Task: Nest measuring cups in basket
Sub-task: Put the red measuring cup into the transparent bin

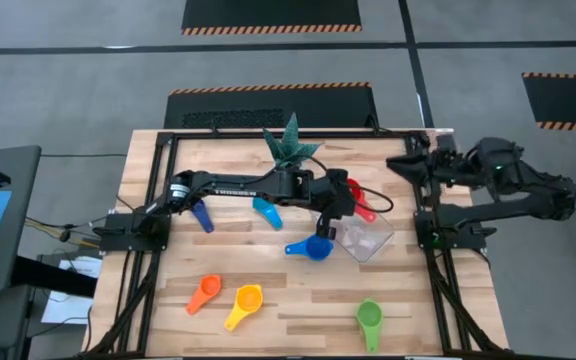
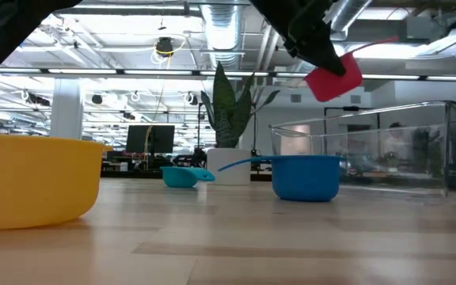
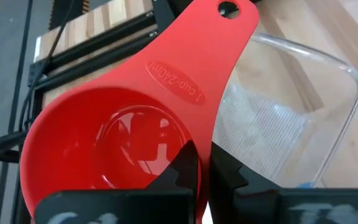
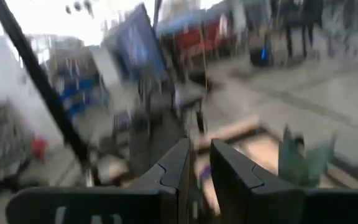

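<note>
The left gripper (image 3: 204, 171), its fingers pinched tight on the rim of the red cup (image 3: 104, 143), holds that cup in the air just beside the clear basket (image 1: 368, 240), near the table's middle. In the low view the red cup (image 2: 335, 77) hangs tilted above the basket's near wall (image 2: 370, 154), handle pointing up and away. Nothing appears to lie in the basket yet, so this looks like the first cup going in.

Around it, the blue cup (image 1: 313, 247) sits on the table just beside the basket, the light blue cup (image 1: 266, 212) and dark blue cup (image 1: 201, 216) lie under the arm, and the orange cup (image 1: 204, 293), yellow cup (image 1: 245, 305) and green cup (image 1: 369, 320) wait along the near edge. A potted plant (image 1: 290, 145) stands at the far edge.

To place it well, the cup should probably be carried over the basket's middle, levelled so its mouth faces up, then lowered clear of the walls before release. A tilted drop could leave it on its side and spoil the nesting.

The right gripper (image 4: 194, 165) moves above the table's far right part, fingers slightly apart and holding nothing.
</note>
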